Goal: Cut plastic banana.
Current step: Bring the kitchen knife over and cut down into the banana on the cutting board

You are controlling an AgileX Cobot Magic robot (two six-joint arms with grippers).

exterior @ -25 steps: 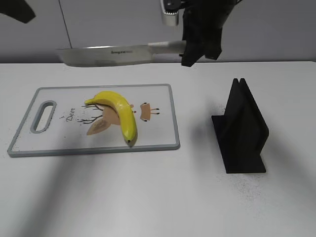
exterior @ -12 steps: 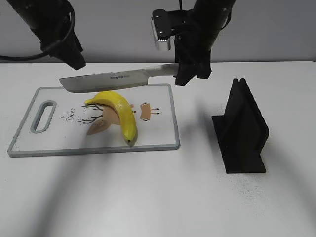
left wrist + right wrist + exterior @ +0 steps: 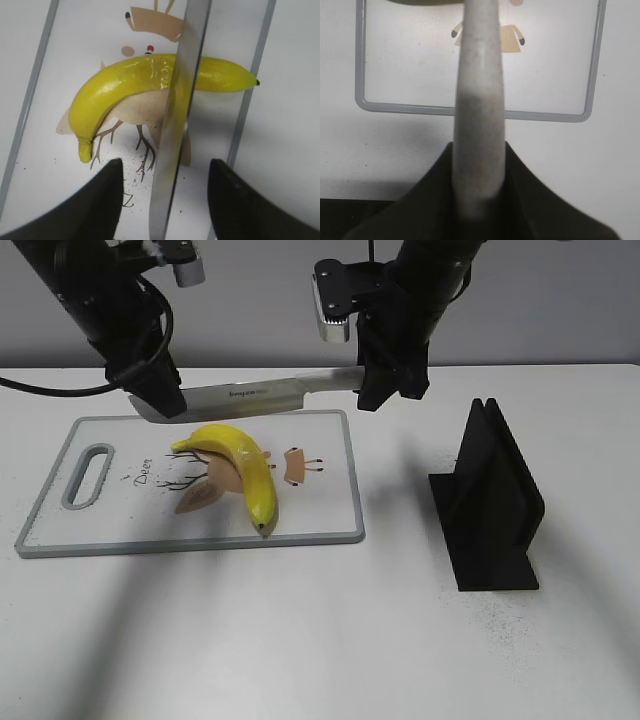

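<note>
The plastic banana [image 3: 243,462] lies on the white cutting board [image 3: 325,505], stem end to the left; it also shows in the left wrist view [image 3: 120,87]. My right gripper [image 3: 386,390] is shut on the handle [image 3: 477,95] of a large knife. The knife's blade [image 3: 250,395] is held level well above the board, over the banana. My left gripper [image 3: 160,400] is open at the blade's tip. In the left wrist view its two fingers [image 3: 165,165] stand on either side of the blade [image 3: 175,120] without touching it.
A black knife stand [image 3: 490,505] stands on the table to the right of the board. The board has a handle slot [image 3: 88,475] at its left end and a grey rim [image 3: 545,116]. The table is white.
The knife came down a little but is still well above the board. My left arm swung in and down from the upper left to the blade's tip.
</note>
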